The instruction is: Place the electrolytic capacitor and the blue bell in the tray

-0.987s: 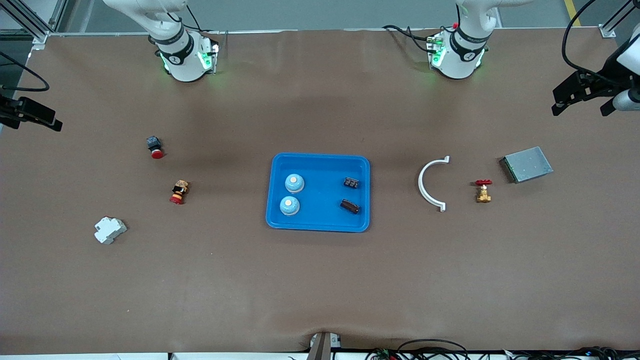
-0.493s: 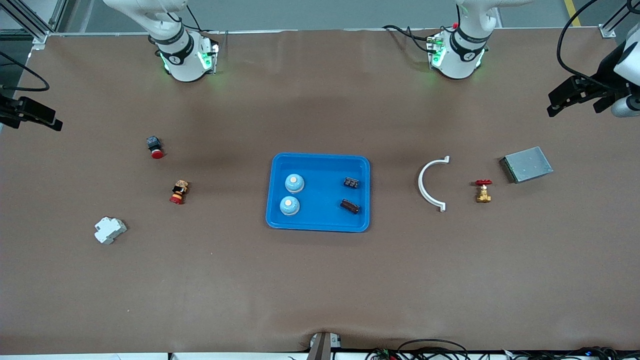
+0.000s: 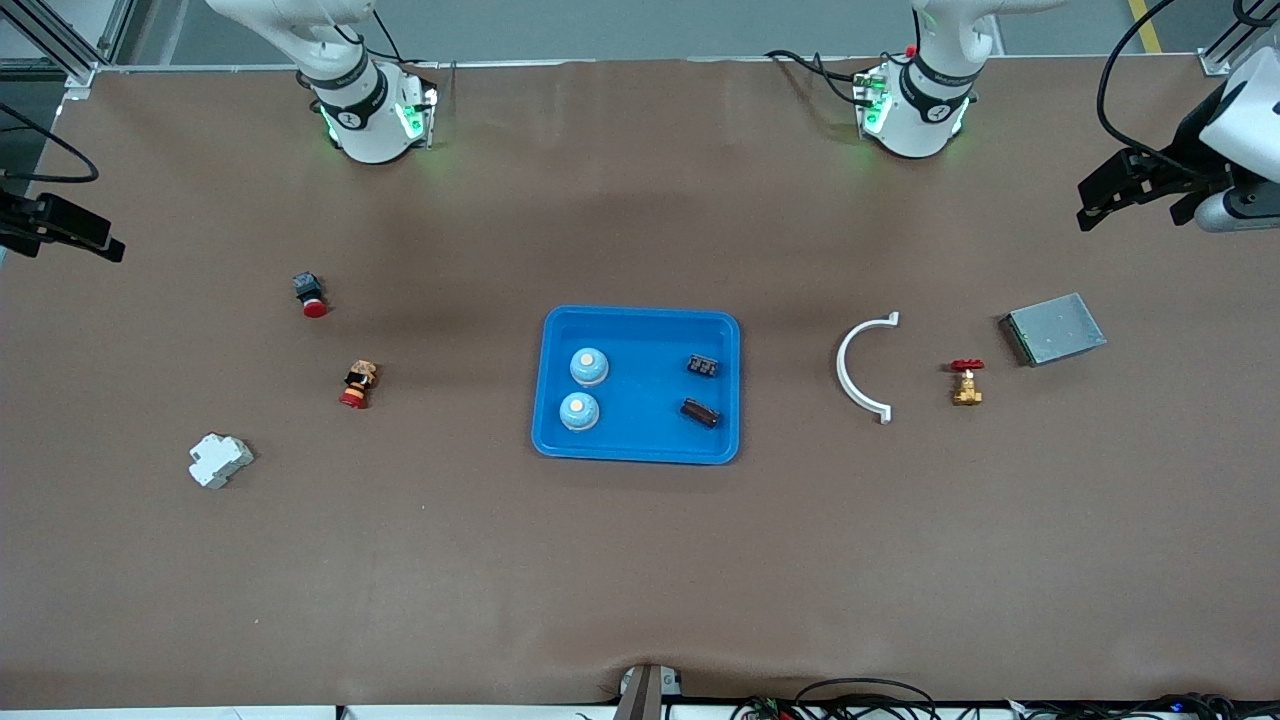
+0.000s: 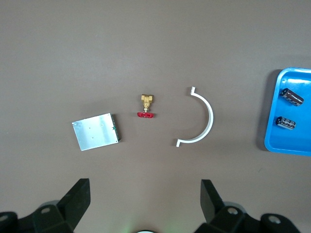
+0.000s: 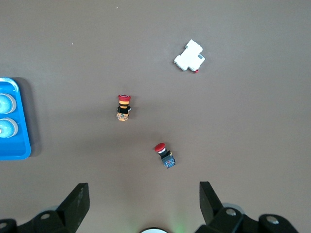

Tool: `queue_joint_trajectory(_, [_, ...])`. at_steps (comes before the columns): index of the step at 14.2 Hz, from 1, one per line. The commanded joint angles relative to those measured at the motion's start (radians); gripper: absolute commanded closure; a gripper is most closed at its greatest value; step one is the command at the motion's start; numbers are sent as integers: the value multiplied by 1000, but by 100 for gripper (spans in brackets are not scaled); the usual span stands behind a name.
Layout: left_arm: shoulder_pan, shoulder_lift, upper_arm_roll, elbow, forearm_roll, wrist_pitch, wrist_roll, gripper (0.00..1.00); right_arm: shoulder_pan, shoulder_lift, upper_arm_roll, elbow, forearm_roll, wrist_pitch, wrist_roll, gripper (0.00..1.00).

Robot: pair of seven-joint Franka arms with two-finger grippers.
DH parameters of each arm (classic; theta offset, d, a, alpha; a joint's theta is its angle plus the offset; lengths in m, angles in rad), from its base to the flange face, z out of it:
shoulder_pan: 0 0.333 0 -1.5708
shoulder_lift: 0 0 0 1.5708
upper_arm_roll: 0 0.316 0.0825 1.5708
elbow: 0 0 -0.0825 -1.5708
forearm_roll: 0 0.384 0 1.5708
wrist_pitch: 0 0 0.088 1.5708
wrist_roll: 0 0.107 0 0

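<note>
Two blue bells (image 3: 584,388) are shown whole in the tray (image 3: 640,320) only frontally; both hands, left hand (image 4: 146,199) and right hand (image 5: 144,198), gape wide, the left seemingly shifted inward.

The front camera hangs high above the worktop (image 3: 640,560) and looks steeply down, the arm bases at twelve o'clock. Each wrist camera looks straight down from well above the surface, past its own hand's fingers (image 4: 77,199) at six o'clock. The left wrist view shares with the front view the white half-ring (image 4: 197,116), the grey metal box (image 4: 95,131) and the tray (image 4: 291,145) edge at three o'clock; the right wrist view shares the white block (image 5: 189,55) and tray corner at nine o'clock.
</note>
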Motion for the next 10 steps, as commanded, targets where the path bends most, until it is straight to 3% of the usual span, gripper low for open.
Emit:
queue_joint_trajectory(1, [9, -11, -1, 10, -13, -22, 19, 0, -19, -4, 13, 7, 2, -9, 10, 0])
queue_joint_trajectory(10, [11, -11, 0, 19, -10, -25, 32, 0, -19, -4, 13, 7, 0, -10, 10, 0])
